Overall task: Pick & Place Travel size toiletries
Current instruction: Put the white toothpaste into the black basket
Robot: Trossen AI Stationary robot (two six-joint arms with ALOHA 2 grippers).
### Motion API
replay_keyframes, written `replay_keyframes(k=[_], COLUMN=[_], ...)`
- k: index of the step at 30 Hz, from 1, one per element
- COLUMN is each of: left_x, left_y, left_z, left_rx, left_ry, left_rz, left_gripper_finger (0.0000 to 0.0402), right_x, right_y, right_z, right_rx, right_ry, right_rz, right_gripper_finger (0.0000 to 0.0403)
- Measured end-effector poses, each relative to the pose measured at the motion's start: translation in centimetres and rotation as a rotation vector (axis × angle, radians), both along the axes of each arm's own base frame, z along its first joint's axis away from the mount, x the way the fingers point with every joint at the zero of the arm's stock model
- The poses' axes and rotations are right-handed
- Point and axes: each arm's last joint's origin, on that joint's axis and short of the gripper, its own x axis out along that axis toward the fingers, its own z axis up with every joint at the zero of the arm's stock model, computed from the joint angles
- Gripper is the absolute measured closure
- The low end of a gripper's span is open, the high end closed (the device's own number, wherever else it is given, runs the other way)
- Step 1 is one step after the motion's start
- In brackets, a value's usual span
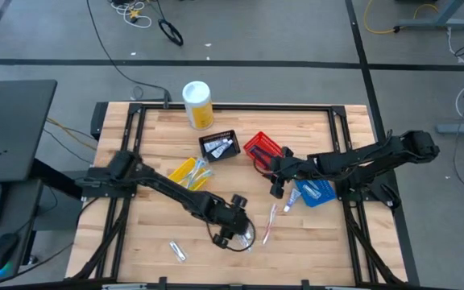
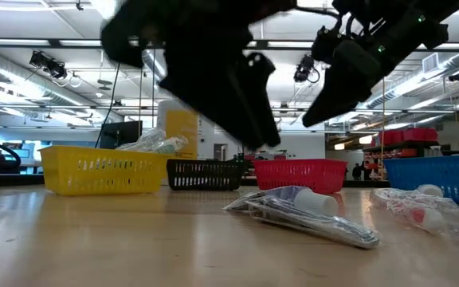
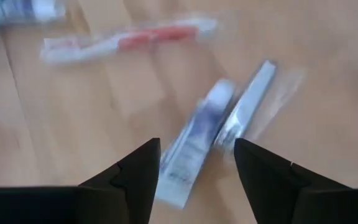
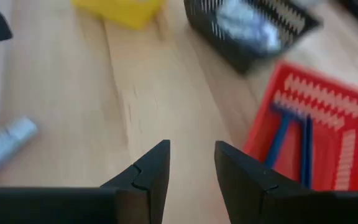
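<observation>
My left gripper [image 3: 194, 163] [image 1: 234, 228] is open and hovers over the table's near middle. Its fingers stand either side of a small white and blue tube [image 3: 194, 146] without touching it. A clear-wrapped nail clipper lies flat beside the tube, and the low view shows both as the tube and nail clipper. A red-handled toothbrush [image 3: 129, 38] [image 1: 271, 221] lies farther off. My right gripper [image 4: 191, 165] [image 1: 279, 184] is open, above bare wood beside the red basket [image 4: 334, 130], which holds two blue razors [image 4: 291, 134].
The yellow basket [image 1: 190, 173], black basket [image 1: 218, 145], red basket [image 1: 263, 149] and blue basket [image 1: 314, 192] stand across the table's middle. A white-and-yellow canister [image 1: 197, 105] is at the far edge. A small packet [image 1: 177, 251] lies near the near edge and a little tube [image 1: 290, 201] by the blue basket.
</observation>
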Motion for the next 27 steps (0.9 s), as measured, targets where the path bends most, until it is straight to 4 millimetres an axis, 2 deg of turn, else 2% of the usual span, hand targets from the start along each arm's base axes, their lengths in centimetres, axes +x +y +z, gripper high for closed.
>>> replay_keyframes(k=[4,5,7,27], left_x=[0.3,0.8,0.5,0.8], left_y=[0.0,-0.2,0.0,1.1], left_z=[-1.7,-1.8,-2.1,-2.4], left_rx=[0.066,0.064,0.094,0.055], left_ry=[0.033,-0.001,0.032,0.045], left_rz=[-0.037,-0.043,-0.058,-0.067], left_gripper_finger=[0.0173,0.0171,0.0168,0.0168], right_x=[-0.2,-0.4,-0.3,0.2], right_y=[0.0,0.0,0.0,0.2], right_z=[-0.9,-1.1,-1.5,-1.8], right_rx=[0.002,0.001,0.000,0.032], right_ry=[0.027,0.036,0.045,0.026], right_rz=[-0.005,-0.005,-0.006,-0.002], right_gripper_finger=[0.0266,0.0266,0.0266,0.0266])
